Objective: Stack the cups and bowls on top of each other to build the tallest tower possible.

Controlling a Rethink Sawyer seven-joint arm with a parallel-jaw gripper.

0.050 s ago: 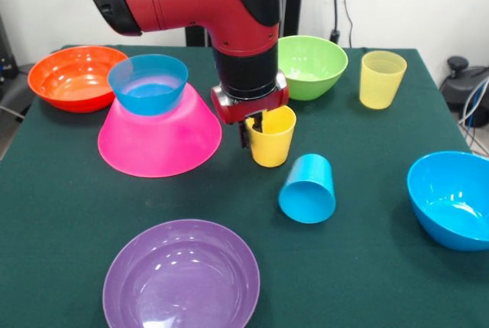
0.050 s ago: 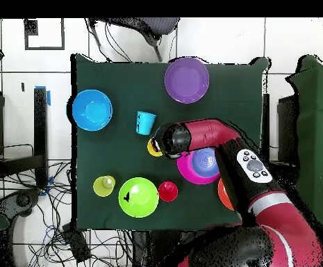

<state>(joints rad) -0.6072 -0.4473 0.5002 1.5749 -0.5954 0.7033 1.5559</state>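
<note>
— Bowls first, nearest to farthest: where do they sit?
— Closest to the front camera, the large purple bowl [image 1: 181, 277] stands upright on the green table [image 1: 53, 221]. To its right, by the table's edge, is the medium blue bowl [image 1: 452, 198], also upright.

— And the cups in the middle?
— A blue cup [image 1: 308, 189] lies on its side, mouth toward the camera, just in front of the opaque yellow cup [image 1: 271, 136], which stands upright.

— What is the gripper doing?
— The gripper [image 1: 252, 128] comes down at that yellow cup's rim, one dark finger inside and another against the outer wall on the left. Jaws look clamped on the cup wall.

— Where is the tower?
— Left of the yellow cup: the pink bowl [image 1: 159, 138] upside down, with the small blue bowl [image 1: 148, 83] upright on top. It shows beside the arm from overhead too.

— Farther back?
— The orange bowl [image 1: 76, 77] at the left, just behind the tower; the green bowl [image 1: 311, 66] behind the arm; and the pale translucent yellow cup [image 1: 381, 79] to its right. Overhead, a red cup [image 2: 167, 190] stands just beside the green bowl; the front camera doesn't show it.
</note>
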